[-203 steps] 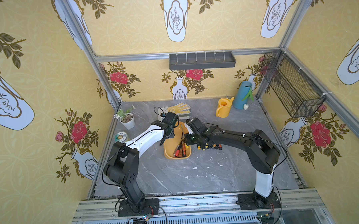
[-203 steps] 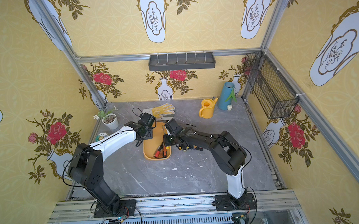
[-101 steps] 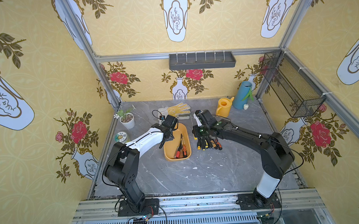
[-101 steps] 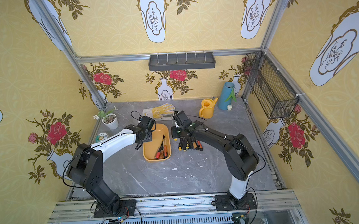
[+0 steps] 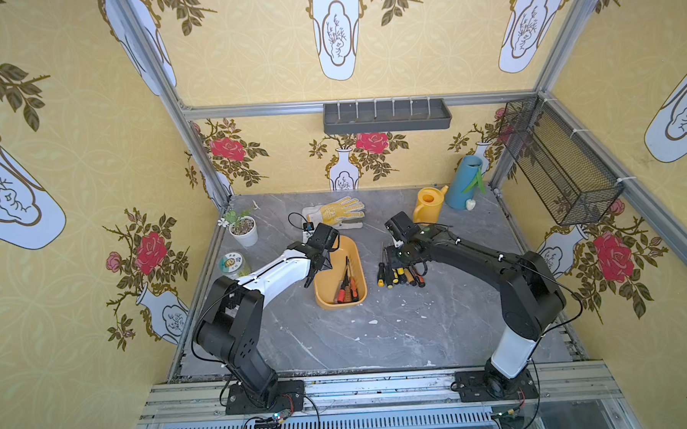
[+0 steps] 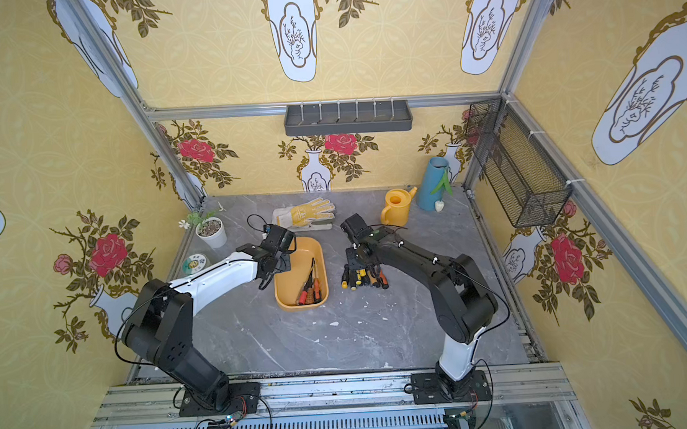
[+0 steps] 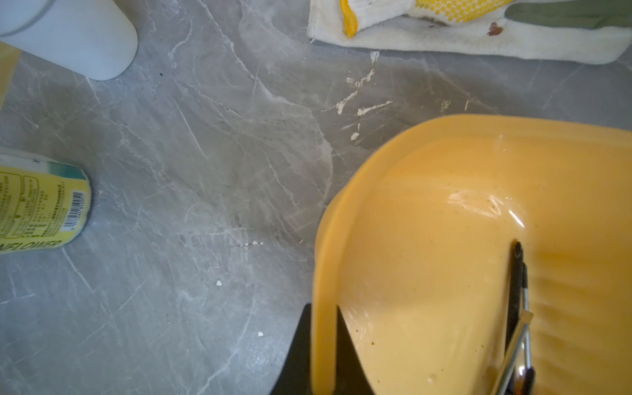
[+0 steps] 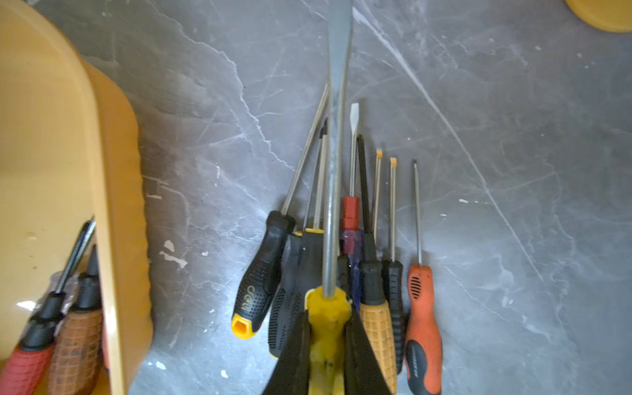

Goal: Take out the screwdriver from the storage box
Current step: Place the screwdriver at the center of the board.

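The yellow-orange storage box (image 5: pixel 334 269) (image 6: pixel 296 275) lies mid-table with several screwdrivers (image 5: pixel 347 289) (image 8: pixel 78 335) at its near end. My left gripper (image 5: pixel 317 273) (image 7: pixel 323 328) is shut on the box's left rim (image 7: pixel 376 154), one finger inside and one outside. Right of the box, my right gripper (image 5: pixel 397 261) (image 8: pixel 327 328) is shut on the yellow handle of a long flat-blade screwdriver (image 8: pixel 333 191). It holds the tool just over a row of several screwdrivers (image 5: pixel 400 274) (image 6: pixel 362 280) (image 8: pixel 422 307) lying side by side on the table.
A work glove (image 5: pixel 336 214) lies behind the box. A yellow watering can (image 5: pixel 429 205) and a blue jug (image 5: pixel 464 182) stand at the back right. A potted plant (image 5: pixel 243 230) and a can (image 5: pixel 230 264) are at the left. A grey wall tray (image 5: pixel 385 116) and a mesh basket (image 5: pixel 558 162) hang above.
My right gripper has carried the yellow-handled screwdriver out of the box and rightwards to above the row on the table. The left gripper has stayed on the box's rim.
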Motion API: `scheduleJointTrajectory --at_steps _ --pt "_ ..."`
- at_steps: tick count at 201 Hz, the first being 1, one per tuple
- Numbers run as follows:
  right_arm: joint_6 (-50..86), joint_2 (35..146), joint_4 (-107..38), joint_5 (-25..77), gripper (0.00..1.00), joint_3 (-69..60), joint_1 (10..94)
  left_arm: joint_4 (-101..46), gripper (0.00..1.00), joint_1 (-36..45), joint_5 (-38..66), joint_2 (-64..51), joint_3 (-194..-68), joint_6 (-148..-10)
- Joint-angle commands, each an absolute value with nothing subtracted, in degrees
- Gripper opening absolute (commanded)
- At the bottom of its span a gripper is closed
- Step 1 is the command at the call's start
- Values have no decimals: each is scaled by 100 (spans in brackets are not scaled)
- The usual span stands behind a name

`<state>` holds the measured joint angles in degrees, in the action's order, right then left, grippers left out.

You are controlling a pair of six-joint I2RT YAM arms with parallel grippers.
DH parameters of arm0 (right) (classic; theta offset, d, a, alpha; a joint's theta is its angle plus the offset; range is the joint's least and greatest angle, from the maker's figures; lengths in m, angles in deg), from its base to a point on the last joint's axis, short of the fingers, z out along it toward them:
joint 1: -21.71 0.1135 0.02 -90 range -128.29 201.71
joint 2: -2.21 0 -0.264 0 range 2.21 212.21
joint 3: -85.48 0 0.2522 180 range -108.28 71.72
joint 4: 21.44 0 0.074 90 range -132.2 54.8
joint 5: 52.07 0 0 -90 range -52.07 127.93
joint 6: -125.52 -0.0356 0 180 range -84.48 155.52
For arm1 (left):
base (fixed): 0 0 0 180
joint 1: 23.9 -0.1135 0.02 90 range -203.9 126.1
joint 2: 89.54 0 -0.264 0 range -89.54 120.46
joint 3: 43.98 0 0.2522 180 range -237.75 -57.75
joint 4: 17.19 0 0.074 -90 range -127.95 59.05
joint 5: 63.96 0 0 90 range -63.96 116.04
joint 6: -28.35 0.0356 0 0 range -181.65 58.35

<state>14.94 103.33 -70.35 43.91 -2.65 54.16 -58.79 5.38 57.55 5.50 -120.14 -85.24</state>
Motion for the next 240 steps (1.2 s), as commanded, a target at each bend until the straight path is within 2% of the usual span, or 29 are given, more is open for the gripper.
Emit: scheduleJointTrajectory --at_steps 1,56,82,114,133,166,240 --pt "1626 10425 -7292 4543 0 -323 5347 -5640 0 537 5835 547 -11980 -8609" --pt "1563 10641 -7298 4358 0 -275 5309 -5636 0 537 5810 558 -11952 -8593" --pt "1515 10724 -7250 4291 4 -248 5309 -5655 0 532 5812 505 -11951 -8605" --pt "1468 10804 -7248 4254 15 -252 5309 -5654 0 537 5822 501 -11953 -8599" --pt "1429 10798 -7255 4245 29 -247 5308 -5653 0 533 5804 511 -11962 -8604" --pt "1405 10726 -7263 4254 42 -224 5309 -5658 0 537 5791 529 -11967 -8613" --pt "1375 10534 -7253 4265 44 -267 5318 -5645 0 533 5785 529 -11966 -8617"
